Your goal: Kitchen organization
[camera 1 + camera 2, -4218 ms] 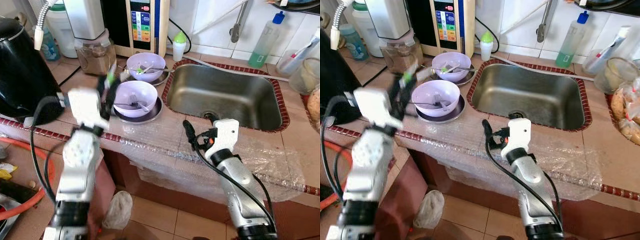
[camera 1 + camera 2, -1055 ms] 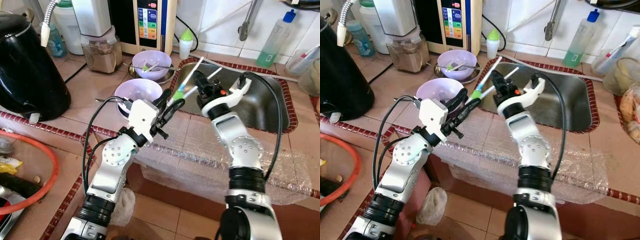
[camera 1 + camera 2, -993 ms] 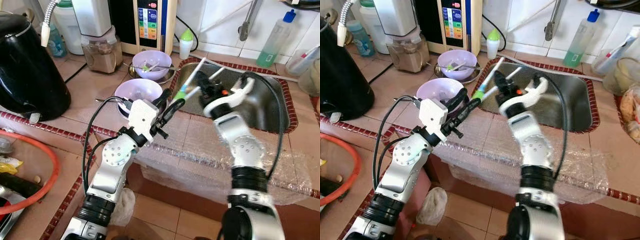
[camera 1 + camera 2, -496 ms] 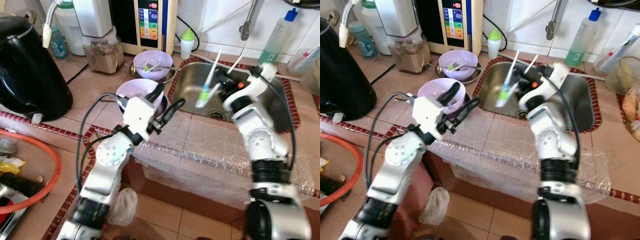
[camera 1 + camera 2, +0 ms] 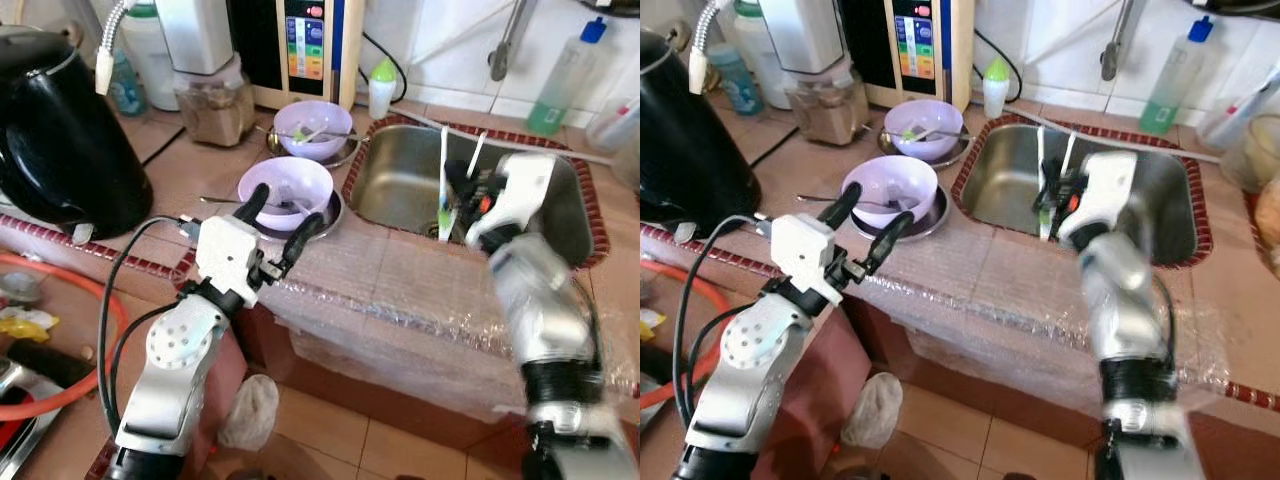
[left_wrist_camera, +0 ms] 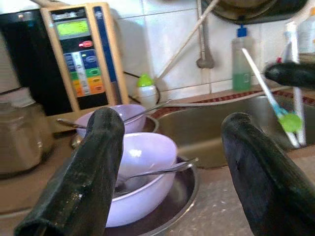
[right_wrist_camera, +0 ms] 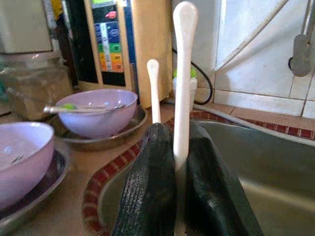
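Both grippers were seen above the counter edge. Around them, a black kettle [image 5: 55, 130], a blender jar [image 5: 215, 95] and a green soap bottle [image 5: 563, 70] were ranged along the tiled counter [image 5: 190, 165], and two lilac bowls [image 5: 285, 190] holding spoons stood beside the steel sink [image 5: 400, 180]. The left gripper [image 5: 275, 222] was held wide open and empty just before the nearer bowl. The right gripper [image 7: 174, 162] was clamped on a pair of white tongs [image 5: 444, 170], held upright over the sink.
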